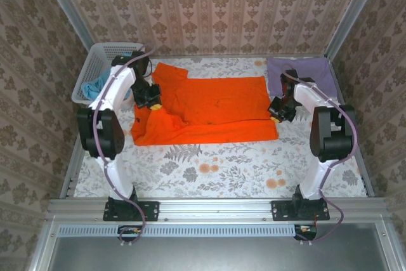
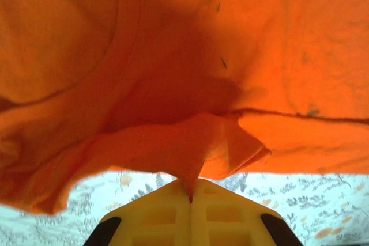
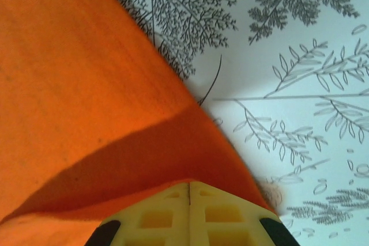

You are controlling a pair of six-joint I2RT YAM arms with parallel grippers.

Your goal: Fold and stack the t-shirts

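In the middle of the flower-patterned table (image 1: 222, 169), the orange t-shirt (image 1: 216, 109) lies spread out wide, with its left part rumpled and folded over. The left gripper (image 1: 154, 105) has its yellow fingers (image 2: 155, 217) pressed together on a pinch of orange cloth at the shirt's left side, and the fabric drapes over them in the wrist view. The right gripper (image 1: 275, 113) is closed the same way on the shirt's right edge. A purple t-shirt (image 1: 304, 71) lies flat in the far right corner. A light blue t-shirt (image 1: 95, 87) sits bunched inside a white basket (image 1: 104, 52) in the far left corner.
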